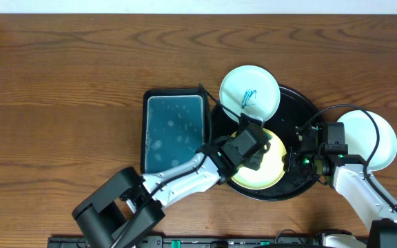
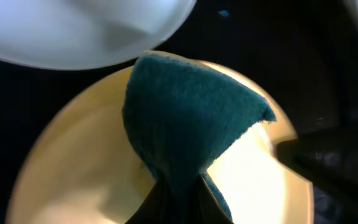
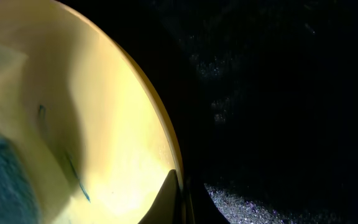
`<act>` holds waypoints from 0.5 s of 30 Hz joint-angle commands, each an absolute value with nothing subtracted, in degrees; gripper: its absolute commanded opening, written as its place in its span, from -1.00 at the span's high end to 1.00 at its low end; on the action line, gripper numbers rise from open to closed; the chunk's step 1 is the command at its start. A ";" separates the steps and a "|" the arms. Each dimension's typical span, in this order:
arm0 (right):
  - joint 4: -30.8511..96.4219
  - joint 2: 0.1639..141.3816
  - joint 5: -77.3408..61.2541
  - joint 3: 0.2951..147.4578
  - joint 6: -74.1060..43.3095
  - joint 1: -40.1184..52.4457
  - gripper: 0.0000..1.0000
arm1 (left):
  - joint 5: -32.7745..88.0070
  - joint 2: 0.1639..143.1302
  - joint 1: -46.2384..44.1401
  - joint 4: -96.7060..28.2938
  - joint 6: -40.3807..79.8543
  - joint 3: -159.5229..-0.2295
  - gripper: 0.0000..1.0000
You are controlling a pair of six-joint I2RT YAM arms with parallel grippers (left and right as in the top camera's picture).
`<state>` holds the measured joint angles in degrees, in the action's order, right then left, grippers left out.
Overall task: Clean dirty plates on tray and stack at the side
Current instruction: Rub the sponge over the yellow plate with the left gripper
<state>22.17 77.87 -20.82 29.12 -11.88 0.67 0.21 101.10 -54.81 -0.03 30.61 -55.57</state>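
Note:
The yellow plate lies in the black tray. My left gripper is shut on a teal cloth and holds it over the yellow plate. My right gripper is shut on the yellow plate's right rim; teal marks show on its face. A mint-white plate with a teal scribble leans on the tray's far rim. Another mint-white plate lies on the table right of the tray, with no marks showing.
A rectangular teal tray lies left of the black tray, close to my left arm. A black cable loops over the right-hand plate. The wooden table stretches to the left and back.

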 commanded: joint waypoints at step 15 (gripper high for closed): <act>22.06 78.00 -21.28 28.77 -11.00 0.86 0.97 | 3.86 105.10 -56.66 -11.68 29.39 -55.11 0.85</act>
